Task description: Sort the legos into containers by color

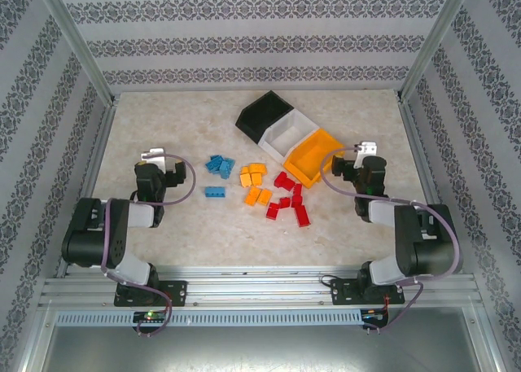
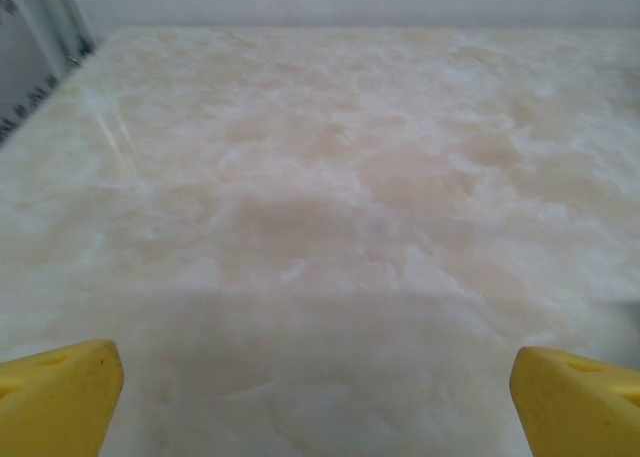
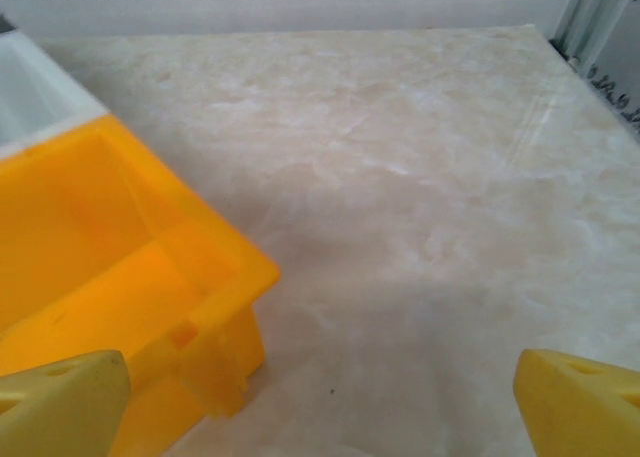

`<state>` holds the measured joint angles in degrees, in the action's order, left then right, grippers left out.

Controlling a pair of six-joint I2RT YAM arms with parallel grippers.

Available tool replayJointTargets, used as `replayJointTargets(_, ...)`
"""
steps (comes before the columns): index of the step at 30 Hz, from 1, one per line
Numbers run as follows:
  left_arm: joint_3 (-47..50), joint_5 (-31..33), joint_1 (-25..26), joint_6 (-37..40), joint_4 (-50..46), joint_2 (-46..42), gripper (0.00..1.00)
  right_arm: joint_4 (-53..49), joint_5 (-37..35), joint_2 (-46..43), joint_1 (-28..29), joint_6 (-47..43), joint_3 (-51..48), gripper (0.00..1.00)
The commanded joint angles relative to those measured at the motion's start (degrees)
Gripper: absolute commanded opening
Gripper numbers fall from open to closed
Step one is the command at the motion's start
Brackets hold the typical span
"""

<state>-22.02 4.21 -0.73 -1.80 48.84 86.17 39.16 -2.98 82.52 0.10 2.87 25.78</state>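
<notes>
Nothing sorted yet, both my claws spread wide and empty

My left gripper hangs just left of the blue legos, and my right gripper hangs by the orange-yellow bin. The orange legos and red legos lie in loose piles mid-table, near the black bin and white bin. I'd go for a brick at a pile's edge, come straight down and pinch its short sides so no neighbours tag along.

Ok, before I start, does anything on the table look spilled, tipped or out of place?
Nothing stands out. The black bin, white bin and orange-yellow bin stand upright, side by side in a diagonal row. Blue legos, orange legos and red legos lie loose in separate clusters. Left hand and right hand are open, holding nothing.
</notes>
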Motion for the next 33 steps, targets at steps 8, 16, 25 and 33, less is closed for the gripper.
replayJointTargets(8,-15.8,14.7,0.2,-12.0,-38.5,-16.6,1.0,-36.3,-3.6,-2.4,-4.7,18.8,21.0,0.98)
replayJointTargets(16,-28.7,9.5,0.7,-13.3,-59.0,-15.0,1.0,-57.0,7.0,5.5,-6.1,26.6,37.4,0.98)
replayJointTargets(25,-44.2,-5.8,1.4,-25.9,-86.9,-4.3,1.0,-78.9,10.6,3.8,-1.5,31.6,42.9,0.98)
replayJointTargets(33,-37.4,-10.0,9.6,-26.0,-86.9,-10.6,1.0,-91.6,7.1,-4.7,12.1,35.0,38.9,0.96)
